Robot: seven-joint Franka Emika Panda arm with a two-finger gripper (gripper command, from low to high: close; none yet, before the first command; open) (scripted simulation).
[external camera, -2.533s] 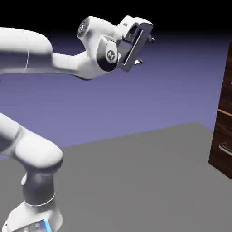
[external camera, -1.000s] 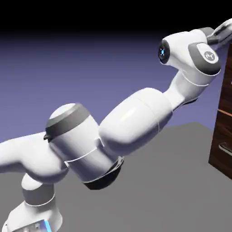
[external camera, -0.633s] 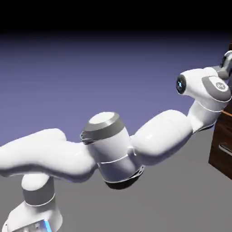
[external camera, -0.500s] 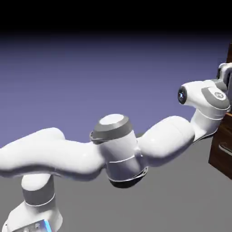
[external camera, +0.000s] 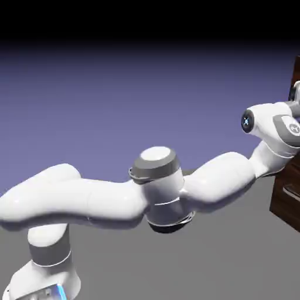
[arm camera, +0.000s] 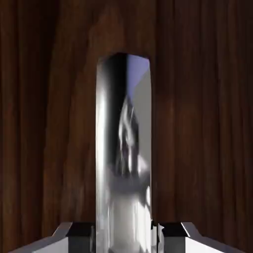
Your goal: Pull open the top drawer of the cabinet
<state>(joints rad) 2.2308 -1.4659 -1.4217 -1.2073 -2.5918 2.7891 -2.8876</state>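
hand [arm camera: 126, 236] just pinched shut on silver bar handle [arm camera: 123, 148] of dark brown wood-grain top drawer [arm camera: 197, 123]; grasp made, pull next.

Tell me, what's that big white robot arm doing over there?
It's trying to open a drawer. The arm stretches across to the brown cabinet at the picture's right edge. In the hand view, its fingers have shut on the silver handle against the wooden front. The drawer doesn't look pulled out yet.
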